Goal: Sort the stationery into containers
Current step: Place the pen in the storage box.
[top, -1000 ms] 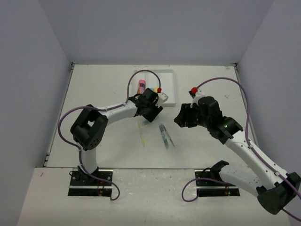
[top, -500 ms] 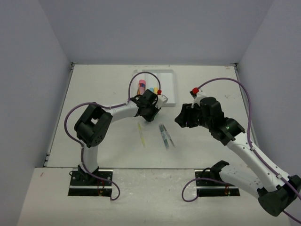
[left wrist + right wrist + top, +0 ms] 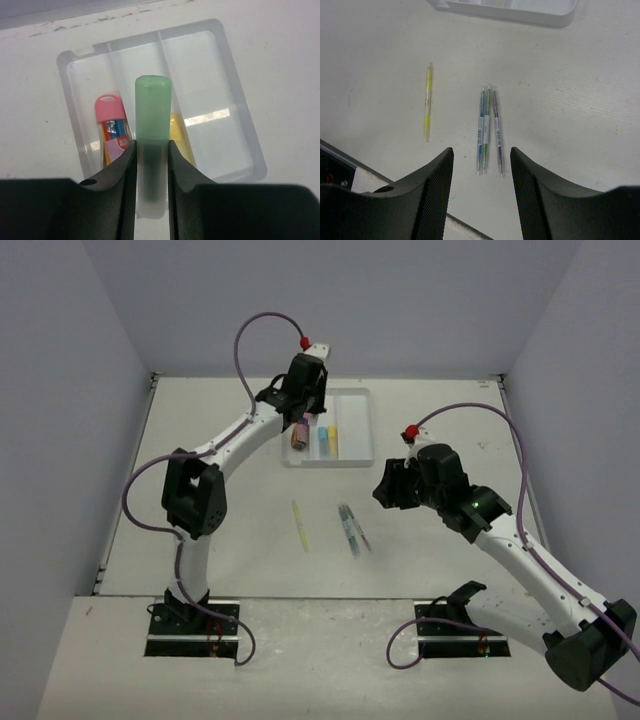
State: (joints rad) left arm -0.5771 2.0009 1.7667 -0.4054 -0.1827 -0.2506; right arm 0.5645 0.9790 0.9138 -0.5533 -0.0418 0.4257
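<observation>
My left gripper (image 3: 151, 165) is shut on the mint green marker (image 3: 152, 110) and holds it above the middle compartment of the clear tray (image 3: 210, 90). In the tray (image 3: 355, 425) lie a pink-capped tube of coloured pencils in the left compartment, and a light blue marker (image 3: 322, 440) and a yellow marker (image 3: 179, 137) in the middle. A thin pale yellow pen (image 3: 427, 102) and three thin dark pens (image 3: 487, 127) lie on the table. My right gripper (image 3: 481, 165) is open and empty, hovering high over the table near the dark pens.
The tray's right compartment holds nothing. The pale yellow pen (image 3: 300, 525) and the dark pens (image 3: 352, 528) lie mid-table between the two arms. Grey walls close in the table on three sides.
</observation>
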